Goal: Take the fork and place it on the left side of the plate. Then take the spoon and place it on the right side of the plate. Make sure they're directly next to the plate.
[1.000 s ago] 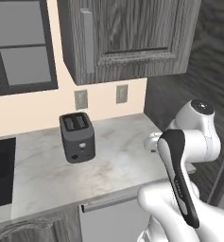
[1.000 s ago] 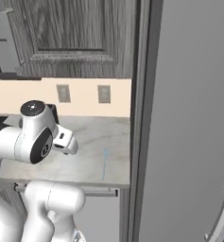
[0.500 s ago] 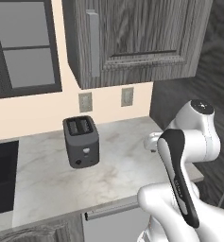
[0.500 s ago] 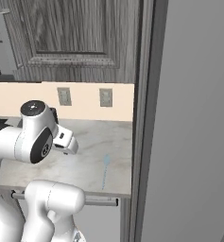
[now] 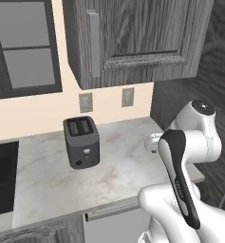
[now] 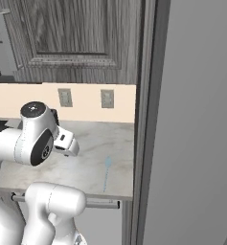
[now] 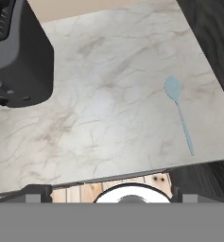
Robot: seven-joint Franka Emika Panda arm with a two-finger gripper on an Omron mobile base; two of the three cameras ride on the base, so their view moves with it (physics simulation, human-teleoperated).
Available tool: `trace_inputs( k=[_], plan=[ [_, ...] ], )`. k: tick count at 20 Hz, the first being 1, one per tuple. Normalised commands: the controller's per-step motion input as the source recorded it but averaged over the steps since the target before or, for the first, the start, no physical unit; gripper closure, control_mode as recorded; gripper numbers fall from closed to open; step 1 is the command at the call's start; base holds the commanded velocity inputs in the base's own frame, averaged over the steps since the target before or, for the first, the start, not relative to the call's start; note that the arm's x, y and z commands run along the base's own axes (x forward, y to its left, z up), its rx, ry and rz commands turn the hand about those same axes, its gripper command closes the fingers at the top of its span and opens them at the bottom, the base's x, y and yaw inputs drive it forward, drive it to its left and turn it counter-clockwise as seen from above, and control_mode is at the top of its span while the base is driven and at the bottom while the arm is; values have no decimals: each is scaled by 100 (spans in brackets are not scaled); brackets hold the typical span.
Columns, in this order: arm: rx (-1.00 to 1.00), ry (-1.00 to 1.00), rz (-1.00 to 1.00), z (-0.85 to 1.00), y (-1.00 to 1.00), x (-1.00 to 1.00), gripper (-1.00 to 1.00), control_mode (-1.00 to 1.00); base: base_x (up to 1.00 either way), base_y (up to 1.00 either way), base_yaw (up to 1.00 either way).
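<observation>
A pale blue spoon (image 7: pixel 181 118) lies flat on the marble counter (image 7: pixel 108 113) near its right end, bowl pointing toward the wall. In the right base view the spoon (image 6: pixel 107 173) rests close to the counter's front edge, right of my hand. My gripper (image 6: pixel 69 146) hovers in front of the counter, open, with nothing between its fingers. The spoon is ahead of it and to the right, well apart. The fork and the plate are out of view.
A dark grey toaster (image 5: pixel 81 142) stands on the counter's left part, also at the hand view's upper left (image 7: pixel 19 52). A tall dark panel (image 6: pixel 148 110) and a grey appliance wall (image 6: pixel 196 124) close off the counter's right end. Wall cabinets (image 5: pixel 133 38) hang above.
The whole picture has shifted a little in both base views, so the base has moved. The arm holds the same pose and the gripper stays open. The spoon has not moved on the counter.
</observation>
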Motion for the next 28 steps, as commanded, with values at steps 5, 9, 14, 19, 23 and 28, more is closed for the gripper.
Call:
trace_inputs(
  k=[5, 9, 14, 19, 23, 28],
  plan=[
    [0, 0, 0, 0, 0, 0, -100, 100, 0, 0, 0],
    [0, 0, 0, 0, 0, 0, -100, -100, 0, 0, 0],
    [0, 0, 0, 0, 0, 0, -100, -100, 0, 0, 0],
    [0, -1, 0, 0, 0, 0, -100, -100, 0, 0, 0],
    [-1, -1, 1, 0, 1, -8, -100, -100, 0, 0, 0],
    [0, -1, 8, -10, -12, 1, -100, -100, 0, 0, 0]
  ],
)
